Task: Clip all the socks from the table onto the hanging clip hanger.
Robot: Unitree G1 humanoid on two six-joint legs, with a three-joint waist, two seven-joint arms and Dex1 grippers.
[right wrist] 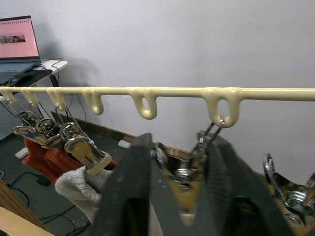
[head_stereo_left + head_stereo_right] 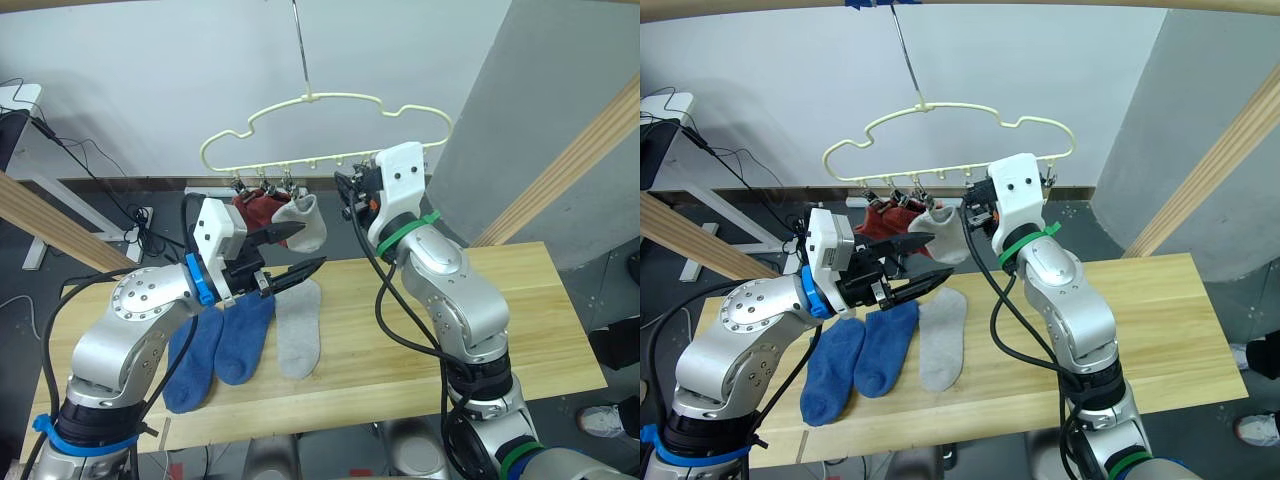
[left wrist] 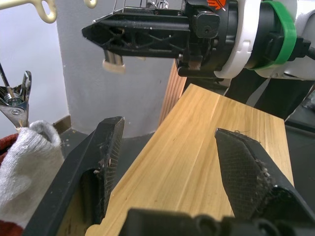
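Left eye view: the pale cream wire clip hanger with a cloud-like outline hangs from its thin hook above the light wooden plank table. Two dark red socks and one light grey knit sock already hang from clips at its left end. Two blue ankle socks and a second light grey sock lie flat side by side on the table's left part. The left gripper hovers between hanger and table, fingers spread, holding nothing. The right gripper is raised at the bottom bar, its fingers bracketing a small metal clip; a clenched squeeze on that clip seems likely.

Step in hand, by judgement: half done, next clip being prepared. The next move calls for the left gripper to descend and pinch one table sock by its cuff, then lift it into the clip.

Obstacles: the hung grey sock dangles close to the left fingers; the right arm's black cables cross the working space.
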